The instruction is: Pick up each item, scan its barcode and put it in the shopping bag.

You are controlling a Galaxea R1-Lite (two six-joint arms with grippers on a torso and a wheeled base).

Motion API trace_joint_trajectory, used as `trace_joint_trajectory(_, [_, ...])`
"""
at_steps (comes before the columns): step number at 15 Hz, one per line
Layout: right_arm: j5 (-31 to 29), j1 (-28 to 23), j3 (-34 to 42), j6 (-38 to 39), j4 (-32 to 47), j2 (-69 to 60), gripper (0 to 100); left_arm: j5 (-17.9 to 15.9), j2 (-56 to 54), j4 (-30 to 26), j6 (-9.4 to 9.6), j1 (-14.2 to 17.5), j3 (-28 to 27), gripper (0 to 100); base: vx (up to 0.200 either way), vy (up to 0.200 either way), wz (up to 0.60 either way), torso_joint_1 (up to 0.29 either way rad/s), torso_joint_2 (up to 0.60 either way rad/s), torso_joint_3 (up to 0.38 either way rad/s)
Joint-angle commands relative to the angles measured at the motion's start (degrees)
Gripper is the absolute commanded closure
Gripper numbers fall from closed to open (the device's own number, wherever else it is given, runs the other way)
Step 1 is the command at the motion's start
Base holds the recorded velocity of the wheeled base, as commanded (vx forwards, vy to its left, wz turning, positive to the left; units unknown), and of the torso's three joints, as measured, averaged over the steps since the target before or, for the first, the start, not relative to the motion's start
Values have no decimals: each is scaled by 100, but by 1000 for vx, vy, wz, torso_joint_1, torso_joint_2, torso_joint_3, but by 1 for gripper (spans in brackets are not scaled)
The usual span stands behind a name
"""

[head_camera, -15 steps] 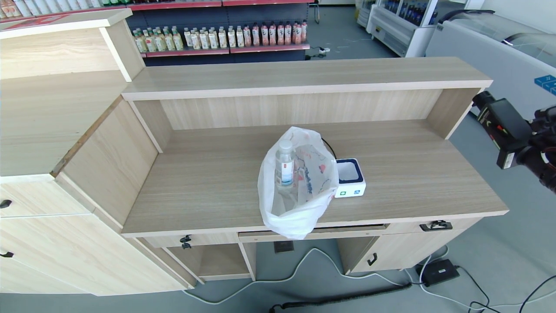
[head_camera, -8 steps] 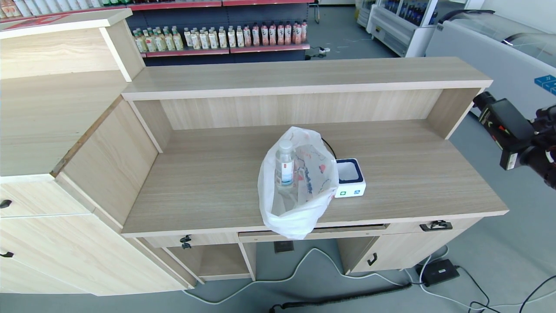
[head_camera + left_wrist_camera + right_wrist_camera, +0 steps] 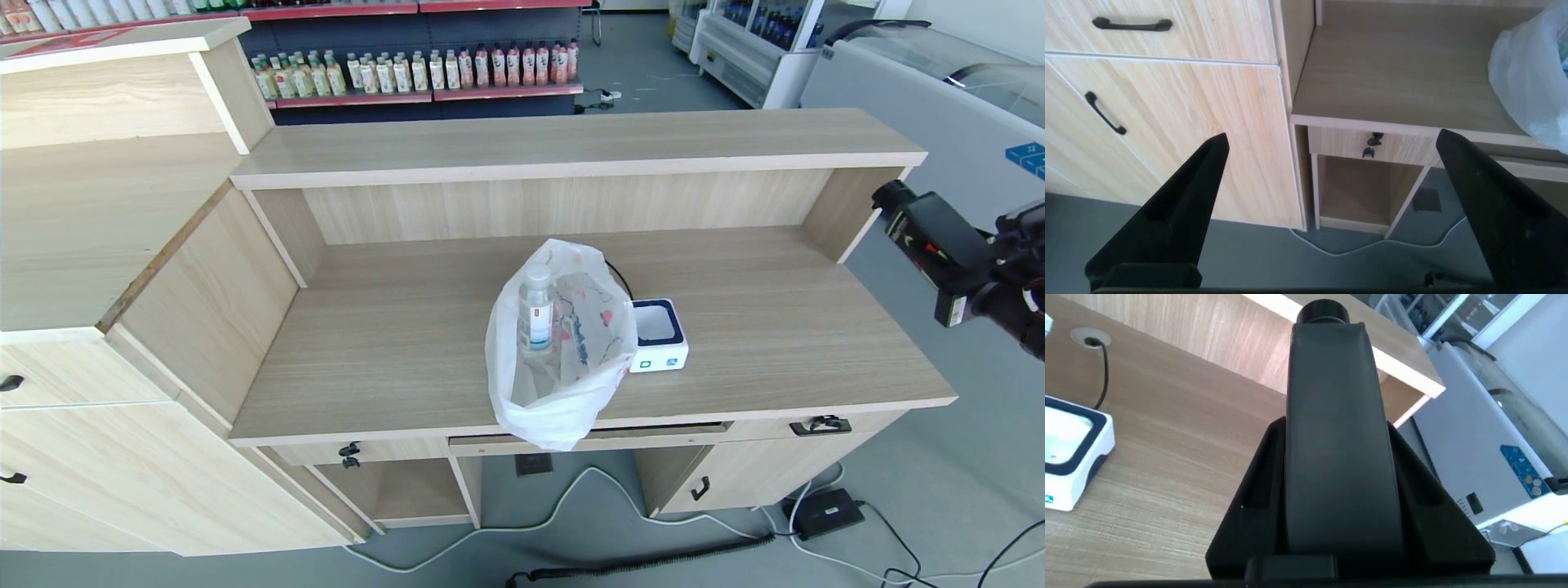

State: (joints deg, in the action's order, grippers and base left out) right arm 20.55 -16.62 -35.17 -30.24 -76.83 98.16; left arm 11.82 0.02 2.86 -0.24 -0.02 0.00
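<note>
A white plastic shopping bag [image 3: 563,384] lies open on the wooden counter [image 3: 775,327], with a clear water bottle [image 3: 536,306] standing in it. Just to its right sits a white and blue barcode scanner [image 3: 658,333], also seen in the right wrist view [image 3: 1069,457]. My right gripper [image 3: 971,282] hovers off the counter's right end, shut on a black bottle [image 3: 927,233] whose cap points at the counter. In the right wrist view the black bottle [image 3: 1335,441] lies between the fingers of the right gripper [image 3: 1335,490]. My left gripper [image 3: 1331,139] is open and raised, beside the counter's left front corner.
A raised ledge [image 3: 571,147] runs along the counter's back, with side walls at both ends. A taller cabinet [image 3: 106,245] stands at the left. Cables and a power brick [image 3: 824,510] lie on the floor under the counter. Freezers [image 3: 939,98] stand behind the right arm.
My right gripper has carried the black bottle a little to the left, toward the counter's right end. The bag, the water bottle and the scanner have stayed in place.
</note>
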Motion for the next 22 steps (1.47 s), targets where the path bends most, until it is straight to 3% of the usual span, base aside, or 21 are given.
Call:
trace_joint_trajectory(1, [89,44,-69,-175,1,169,100,4,-2,4,-2,2,0,0,0,0,600,2,2,12])
trace_joint_trajectory(3, [80,370,-306,-104,10,353,100,4,-2,4,-2,2,0,0,0,0,300,6,1,1])
trace_joint_trajectory(12, [89,1820,-2108,2532,818,2146,100,4,-2,4,-2,2,0,0,0,0,0,0,0,0])
trace_joint_trajectory(17, [89,2303,-2442,2647,818,2788,100,4,-2,4,-2,2,0,0,0,0,0,0,0,0])
trace_joint_trajectory(22, [80,2365,-2460,2638,774,3174,100,4,-2,4,-2,2,0,0,0,0,0,0,0,0])
